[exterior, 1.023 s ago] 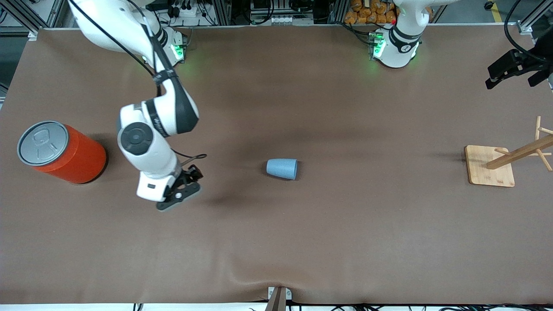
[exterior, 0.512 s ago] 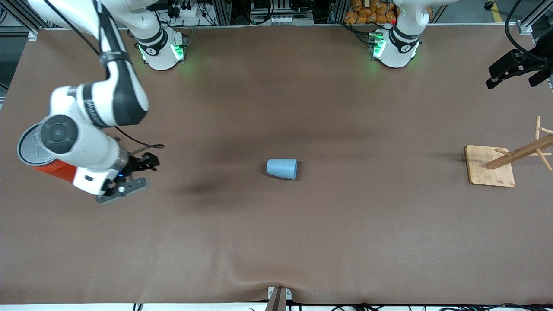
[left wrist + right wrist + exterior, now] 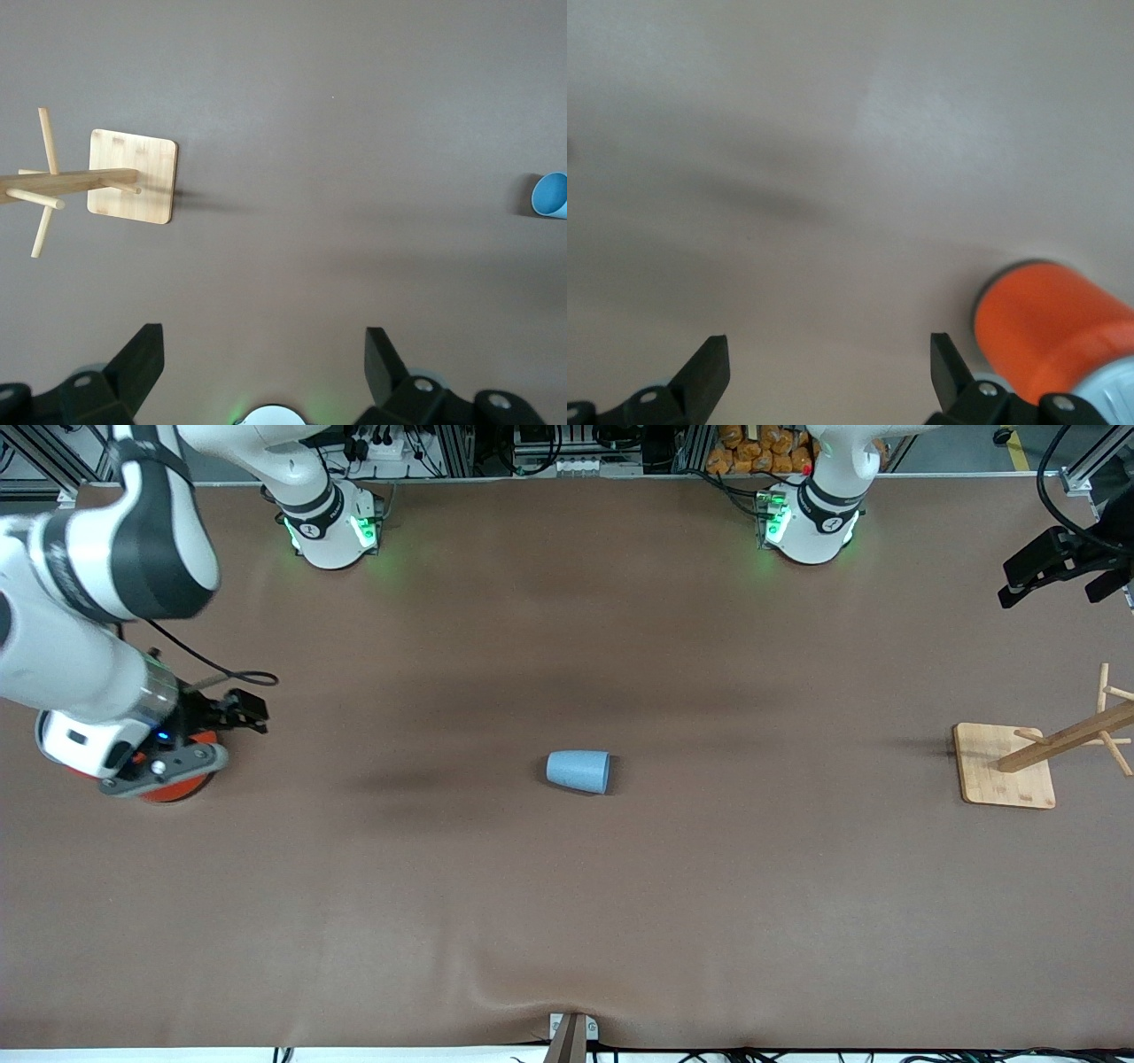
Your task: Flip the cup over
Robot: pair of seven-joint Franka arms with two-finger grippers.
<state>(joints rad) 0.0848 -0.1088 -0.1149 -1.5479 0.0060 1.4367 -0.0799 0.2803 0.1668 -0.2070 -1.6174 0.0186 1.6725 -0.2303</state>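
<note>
No legible text — none anywhere

Bare table (image 3: pixel 567 912) all around cup (image 3: pixel 578 771).

A robotics lab. Two arm bases (image 3: pixel 330 531) glowing green are bolted to a brown-covered counter (image 3: pixel 567 921), with aluminium framing (image 3: pixel 443 447) and cables (tangled) along its edge.

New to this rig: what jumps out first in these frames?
The small light-blue cup lying on its side alone mid-table, with neither arm near it. Next, the right end effector, fingers open, up over the orange can at the right arm's end of the table. At the left arm's end stands a wooden peg rack, with the left end effector open, high above the table.
</note>
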